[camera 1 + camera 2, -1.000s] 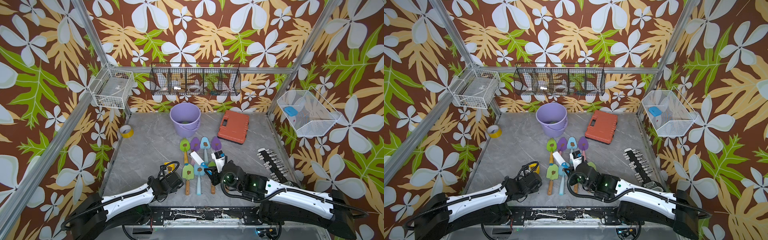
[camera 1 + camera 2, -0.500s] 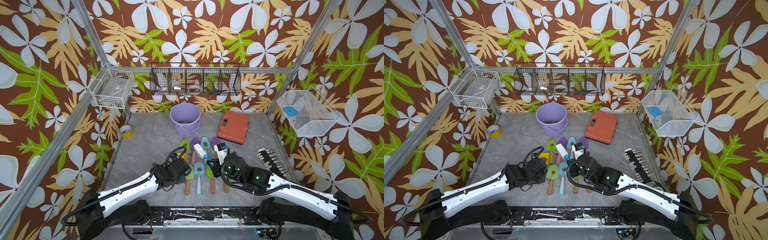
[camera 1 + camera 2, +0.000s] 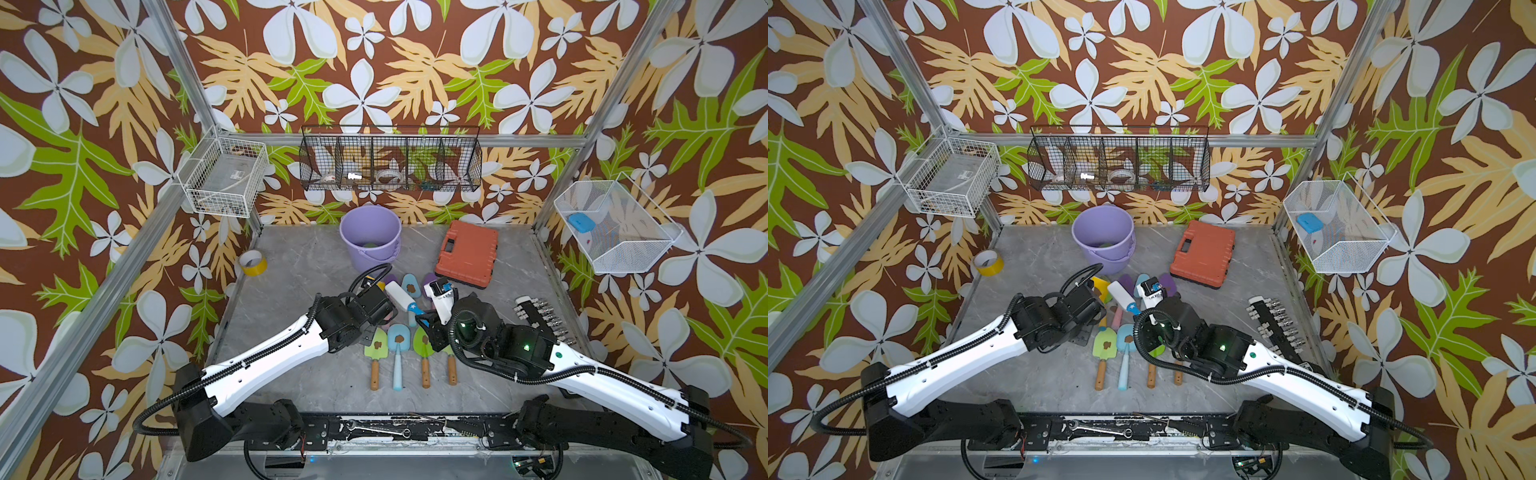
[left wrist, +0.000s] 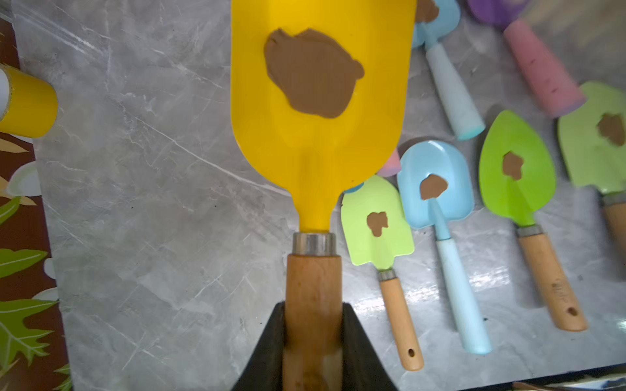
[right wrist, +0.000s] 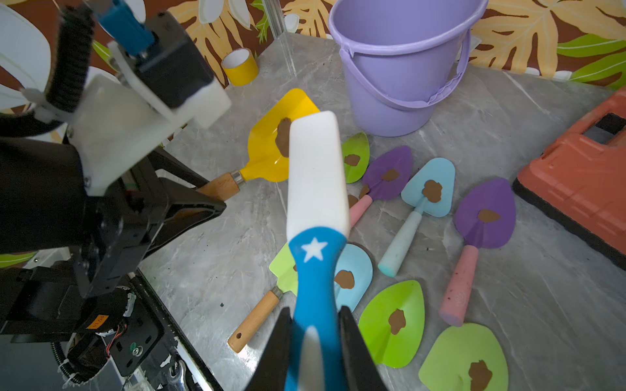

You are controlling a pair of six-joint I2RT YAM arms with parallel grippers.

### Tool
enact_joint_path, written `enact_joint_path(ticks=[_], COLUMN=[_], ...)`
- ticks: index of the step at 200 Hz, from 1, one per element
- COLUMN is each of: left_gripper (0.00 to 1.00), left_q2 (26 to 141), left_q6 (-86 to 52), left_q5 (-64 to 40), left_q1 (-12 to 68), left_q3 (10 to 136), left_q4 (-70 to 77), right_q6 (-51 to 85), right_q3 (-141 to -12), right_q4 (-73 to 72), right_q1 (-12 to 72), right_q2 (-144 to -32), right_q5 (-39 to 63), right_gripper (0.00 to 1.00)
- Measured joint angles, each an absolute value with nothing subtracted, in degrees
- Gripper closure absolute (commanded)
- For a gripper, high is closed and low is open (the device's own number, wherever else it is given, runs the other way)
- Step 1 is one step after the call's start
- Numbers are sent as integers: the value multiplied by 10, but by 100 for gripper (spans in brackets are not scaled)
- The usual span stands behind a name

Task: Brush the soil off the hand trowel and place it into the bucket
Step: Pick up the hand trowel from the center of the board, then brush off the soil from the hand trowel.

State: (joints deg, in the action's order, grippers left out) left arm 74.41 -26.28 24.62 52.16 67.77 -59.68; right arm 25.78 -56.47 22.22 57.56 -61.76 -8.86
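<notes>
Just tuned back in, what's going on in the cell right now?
The left gripper is shut on the wooden handle of the yellow trowel, whose blade carries a brown blob of soil, not yet brushed off. The right gripper is shut on the blue handle of the brush, white head toward that blade; contact cannot be told. The bucket stands at the back; the other trowels lie on the table.

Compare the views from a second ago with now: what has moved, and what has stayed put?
The left tool, shut on the yellow trowel, carried it forward, away from the robot's base, toward the bucket. The right tool, shut on the brush, advanced too, close to the trowel. Nothing was grasped or released. The soil stays on the trowel; the orange case, tape roll and other trowels did not move, nor did the bucket.
</notes>
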Motion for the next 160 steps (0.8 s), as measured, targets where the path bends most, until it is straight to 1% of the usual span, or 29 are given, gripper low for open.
enact_joint_path(ticks=[24, 68, 113, 143, 160], left_gripper=[100, 100, 100, 100, 100], left_q2=[750, 750, 754, 752, 750], left_q6=[-234, -194, -179, -177, -176], left_q5=[234, 170, 134, 124, 117], left_q1=[517, 484, 481, 478, 474], left_q3=[669, 654, 653, 643, 638], left_q4=[-599, -591, -581, -580, -573], right_q6=[253, 248, 235, 233, 237], right_q3=[-575, -592, -600, -616, -613], right_q4=[228, 228, 220, 227, 225], right_q1=[576, 578, 586, 573, 557], right_q2=[-639, -677, -730, -777, -786], right_q5=[-83, -27, 36, 29, 21], right_gripper=[100, 100, 100, 100, 100])
